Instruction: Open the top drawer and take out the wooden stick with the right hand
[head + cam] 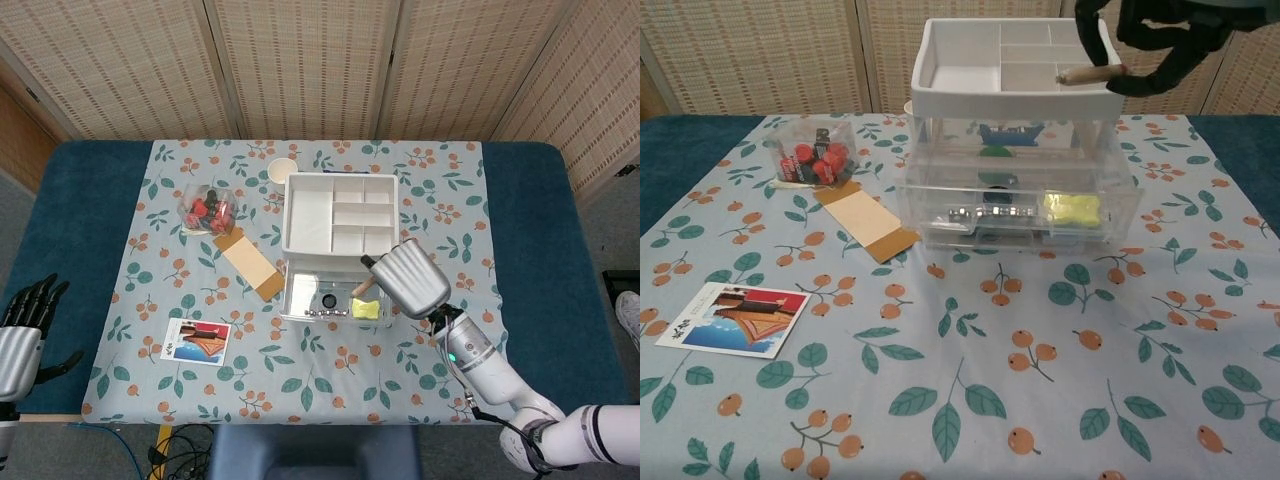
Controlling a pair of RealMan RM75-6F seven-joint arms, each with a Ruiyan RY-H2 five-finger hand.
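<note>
My right hand (412,279) grips the wooden stick (1090,73) and holds it up in the air, above and to the right of the clear drawer unit (1015,190). In the chest view the fingers (1170,40) curl around the stick near the top right corner. In the head view one end of the stick (363,287) pokes out under the hand. The top drawer (334,295) stands pulled out toward me, with a yellow item (1072,208) and a small metal chain (985,212) inside. My left hand (22,325) hangs off the table's left edge, fingers spread, holding nothing.
A white divided tray (340,212) sits on top of the drawer unit. To its left lie a brown cardboard strip (249,262), a clear box of red pieces (206,209) and a picture card (195,342). A small white cup (283,169) stands behind the unit.
</note>
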